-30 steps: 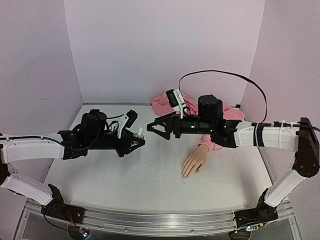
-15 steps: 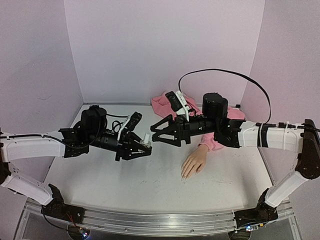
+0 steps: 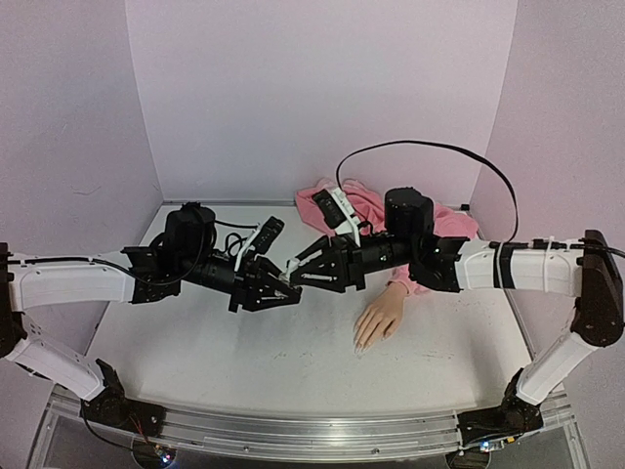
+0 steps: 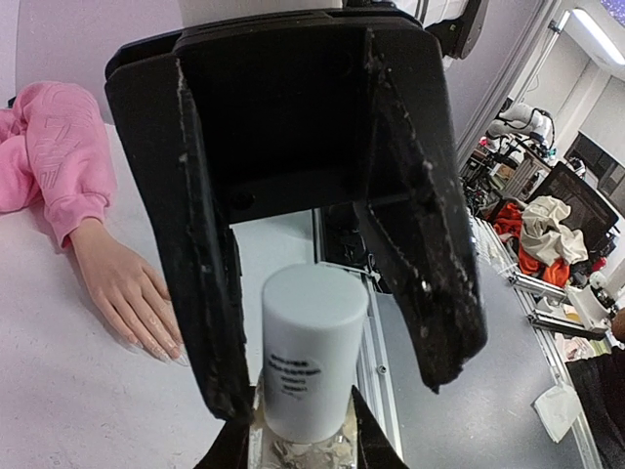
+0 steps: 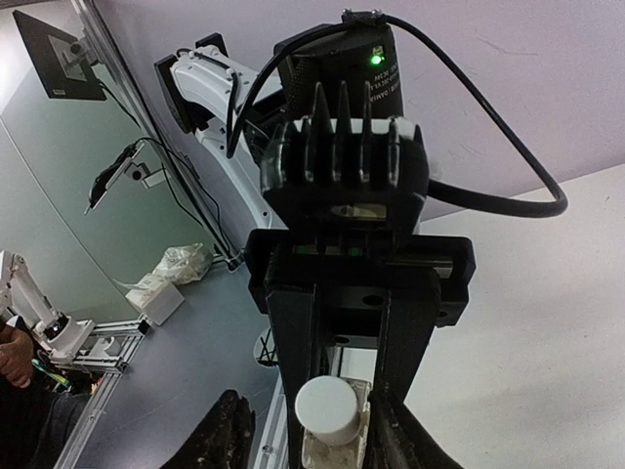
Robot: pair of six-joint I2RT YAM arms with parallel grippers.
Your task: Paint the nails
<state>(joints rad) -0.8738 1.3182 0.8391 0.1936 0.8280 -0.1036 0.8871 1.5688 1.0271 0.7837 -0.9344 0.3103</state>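
Left wrist view: the left gripper [image 4: 298, 457] is seen nearest, clamped on the glass base of a small bottle [image 4: 311, 391], which is held upright between its fingers.
White cap [image 4: 314, 308]: it is presented clear above the left fingers; a small printed label is seen on its side, too small to be read.
Right gripper [image 4: 337, 386]: its jaws are spread wide and set one on each side of the cap; no contact with the cap is shown.
Table [image 4: 59, 391]: the pale surface is seen below and to the left of the bottle.
Mannequin hand [image 4: 132, 288]: it is laid palm down on the table, well apart from the two grippers.
Nails [image 4: 161, 347]: they are seen as pale glossy tips at the ends of the fingers, pointed toward the near table edge, with no colour visible on them.
Pink sleeve [image 4: 54, 147]: it is bunched behind the wrist, farthest back.
Step judged: the cap is about to be gripped for unscrewing; painting is not yet begun.
Risk, off-centre closing: the cap may be caught by one jaw first, and the bottle levered out of the left grip.
Risk, twisting: the glass may be turned within the left fingers if it is not held firmly enough, so that the cap is not loosened.
Risk, tilt: polish may be spilled once the cap is off, if the bottle is tipped.
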